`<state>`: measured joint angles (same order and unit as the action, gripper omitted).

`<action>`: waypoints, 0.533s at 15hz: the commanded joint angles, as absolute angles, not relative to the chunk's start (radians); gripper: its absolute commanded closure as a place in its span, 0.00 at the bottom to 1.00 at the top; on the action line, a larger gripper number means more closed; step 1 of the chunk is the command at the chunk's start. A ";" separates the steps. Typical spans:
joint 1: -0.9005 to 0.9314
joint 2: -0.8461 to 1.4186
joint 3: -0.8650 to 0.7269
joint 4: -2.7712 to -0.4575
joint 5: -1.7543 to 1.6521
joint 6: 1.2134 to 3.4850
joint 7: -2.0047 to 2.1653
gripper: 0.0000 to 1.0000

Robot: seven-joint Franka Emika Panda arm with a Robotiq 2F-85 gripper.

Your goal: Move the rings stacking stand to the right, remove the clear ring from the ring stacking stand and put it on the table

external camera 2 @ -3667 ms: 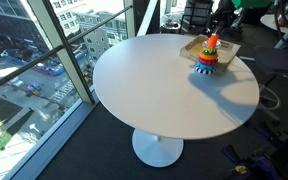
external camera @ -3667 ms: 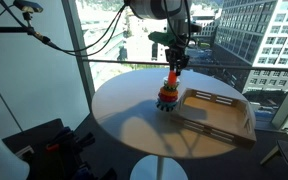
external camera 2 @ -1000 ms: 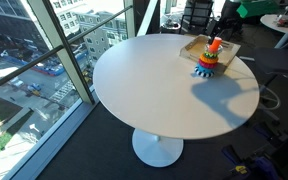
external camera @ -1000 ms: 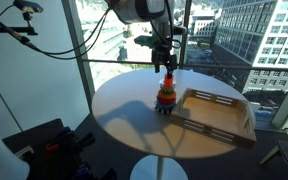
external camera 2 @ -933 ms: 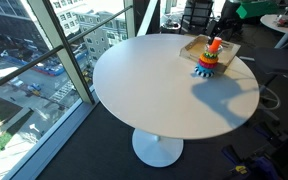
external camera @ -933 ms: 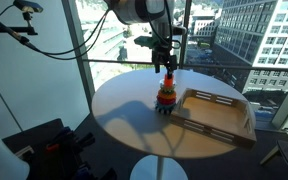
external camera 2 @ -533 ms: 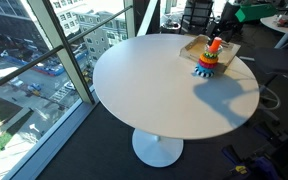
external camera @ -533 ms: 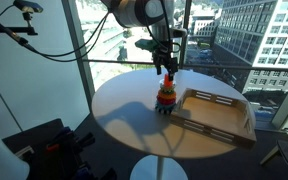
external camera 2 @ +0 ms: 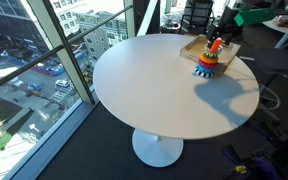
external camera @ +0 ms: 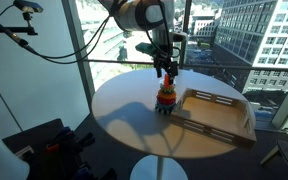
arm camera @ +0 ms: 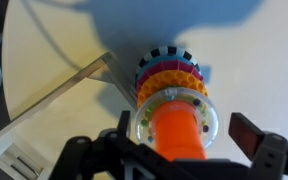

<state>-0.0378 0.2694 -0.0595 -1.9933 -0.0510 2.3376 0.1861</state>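
Beside the fingers, the rectangular wooden tray (external camera: 219, 113) lies close to the rings stacking stand (external camera: 167, 97) on the round table (external camera: 119, 110). Directly beneath them, the clear ring (arm camera: 208, 112) circles the orange peg (arm camera: 177, 128), topping the stack. The arm points straight down, the gripper (external camera: 166, 72) spread wide above the peg, holding nothing.

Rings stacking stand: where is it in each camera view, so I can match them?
Exterior view: stand mid-frame, left of the wooden tray.
Exterior view: stand upper right, before the tray.
Wrist view: stand centre, from above; tray at left.
Shared landmark: the wooden tray.
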 commanded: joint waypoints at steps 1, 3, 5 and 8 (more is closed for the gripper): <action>-0.034 0.273 -0.064 -2.002 -0.037 2.369 0.197 0.00; -0.033 0.279 -0.065 -1.999 -0.040 2.374 0.201 0.00; -0.032 0.285 -0.066 -1.999 -0.039 2.380 0.202 0.00; -0.032 0.291 -0.066 -2.001 -0.038 2.392 0.203 0.00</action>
<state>-0.0378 0.2909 -0.0595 -1.9935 -0.0507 2.3685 0.1904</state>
